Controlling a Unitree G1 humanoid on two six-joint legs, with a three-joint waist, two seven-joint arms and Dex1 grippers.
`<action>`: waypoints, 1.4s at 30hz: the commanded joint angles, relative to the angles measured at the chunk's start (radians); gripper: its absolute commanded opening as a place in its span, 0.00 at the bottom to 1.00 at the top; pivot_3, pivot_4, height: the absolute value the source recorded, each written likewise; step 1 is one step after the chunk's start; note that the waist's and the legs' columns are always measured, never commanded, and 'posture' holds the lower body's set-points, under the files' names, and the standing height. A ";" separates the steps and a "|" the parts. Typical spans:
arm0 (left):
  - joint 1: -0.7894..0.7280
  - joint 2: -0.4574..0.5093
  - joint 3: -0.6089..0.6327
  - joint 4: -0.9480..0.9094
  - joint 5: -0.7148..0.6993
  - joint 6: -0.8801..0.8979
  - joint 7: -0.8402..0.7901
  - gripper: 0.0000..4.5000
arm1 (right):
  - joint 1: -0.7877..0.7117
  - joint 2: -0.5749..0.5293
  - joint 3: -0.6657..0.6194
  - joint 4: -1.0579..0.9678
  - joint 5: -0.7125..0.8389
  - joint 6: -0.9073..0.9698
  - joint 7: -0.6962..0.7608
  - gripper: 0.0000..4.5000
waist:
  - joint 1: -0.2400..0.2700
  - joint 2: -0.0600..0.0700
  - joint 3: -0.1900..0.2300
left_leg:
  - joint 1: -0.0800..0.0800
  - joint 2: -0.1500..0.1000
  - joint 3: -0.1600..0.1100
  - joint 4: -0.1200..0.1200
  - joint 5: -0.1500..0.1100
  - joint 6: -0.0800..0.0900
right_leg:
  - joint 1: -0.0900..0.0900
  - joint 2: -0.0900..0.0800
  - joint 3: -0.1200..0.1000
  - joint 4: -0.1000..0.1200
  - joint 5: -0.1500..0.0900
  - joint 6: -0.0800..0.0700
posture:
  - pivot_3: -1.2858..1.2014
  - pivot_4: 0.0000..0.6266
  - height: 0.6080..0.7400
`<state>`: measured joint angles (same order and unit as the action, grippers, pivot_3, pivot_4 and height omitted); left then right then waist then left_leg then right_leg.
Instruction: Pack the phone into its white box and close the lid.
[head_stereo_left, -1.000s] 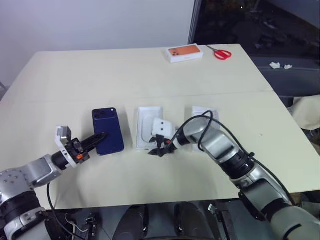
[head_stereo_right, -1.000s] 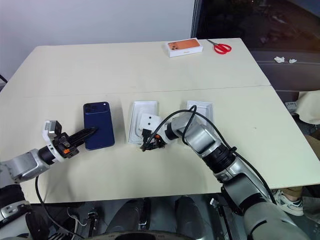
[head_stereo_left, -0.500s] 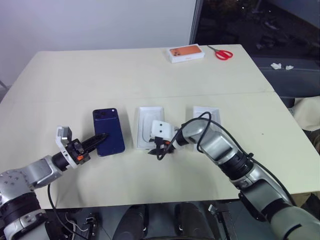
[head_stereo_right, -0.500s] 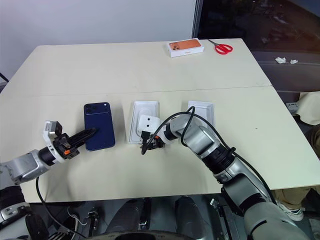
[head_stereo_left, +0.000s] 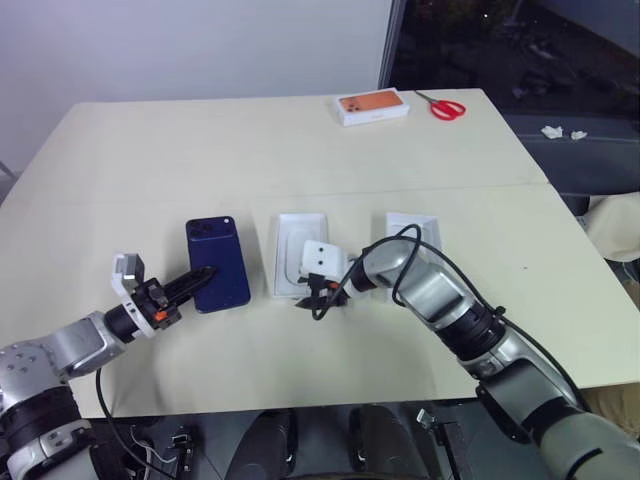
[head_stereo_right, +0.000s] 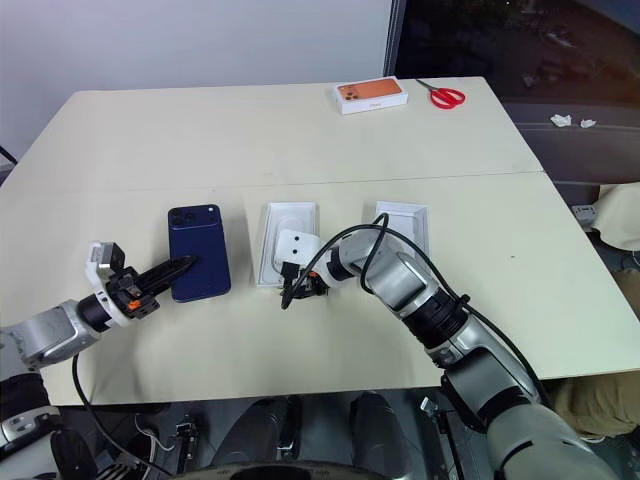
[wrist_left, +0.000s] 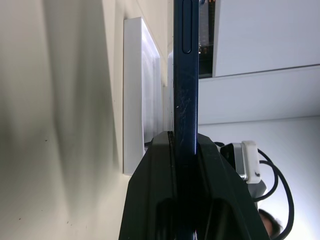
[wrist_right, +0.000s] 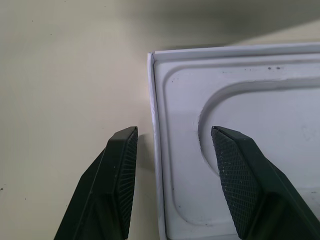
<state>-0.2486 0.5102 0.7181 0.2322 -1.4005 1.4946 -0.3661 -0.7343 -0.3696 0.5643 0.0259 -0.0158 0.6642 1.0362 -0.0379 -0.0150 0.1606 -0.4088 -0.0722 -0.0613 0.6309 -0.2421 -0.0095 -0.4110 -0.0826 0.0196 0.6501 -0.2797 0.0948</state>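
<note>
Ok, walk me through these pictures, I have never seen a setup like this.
This is a two-armed robot at a pale table. Two pictures look down from its head; two come from cameras on its wrists. The left hand is shut on the left edge of a dark blue phone. The right hand is open, its fingers either side of the wall of a white moulded insert. Another white tray lies beside that. At the far edge sit an orange-topped box and red scissors.
</note>
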 joint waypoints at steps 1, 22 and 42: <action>-0.013 0.018 0.003 -0.017 -0.054 -0.015 -0.004 0.00 | -0.008 0.008 -0.007 -0.004 0.002 -0.011 -0.004 0.37 | 0.000 0.000 0.000 | 0.000 0.000 0.000 0.000 0.000 0.000 | 0.000 0.000 0.000 0.000 0.000 0.000 | 0.52 0.24 1.00; -0.002 0.030 -0.023 -0.020 -0.098 -0.045 0.006 0.00 | -0.008 0.008 -0.006 0.003 0.004 -0.020 0.000 0.26 | 0.000 0.000 0.000 | 0.000 0.000 0.000 0.000 0.000 0.000 | 0.000 0.000 0.000 0.000 0.000 0.000 | 0.52 0.24 1.00; 0.012 0.045 -0.050 -0.019 -0.159 -0.070 0.027 0.00 | -0.021 0.029 -0.038 0.025 0.015 0.006 -0.009 0.21 | -0.001 0.000 0.000 | 0.000 0.000 0.000 0.000 0.000 0.000 | 0.000 0.000 0.000 0.000 0.000 0.000 | 0.52 0.24 1.00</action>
<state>-0.2369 0.5362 0.6546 0.2325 -1.5096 1.4328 -0.3278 -0.7414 -0.3488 0.5430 0.0449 -0.0166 0.6480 1.0243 -0.0387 -0.0152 0.1605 -0.4084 -0.0721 -0.0614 0.6311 -0.2422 -0.0092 -0.4107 -0.0824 0.0196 0.6504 -0.2797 0.0948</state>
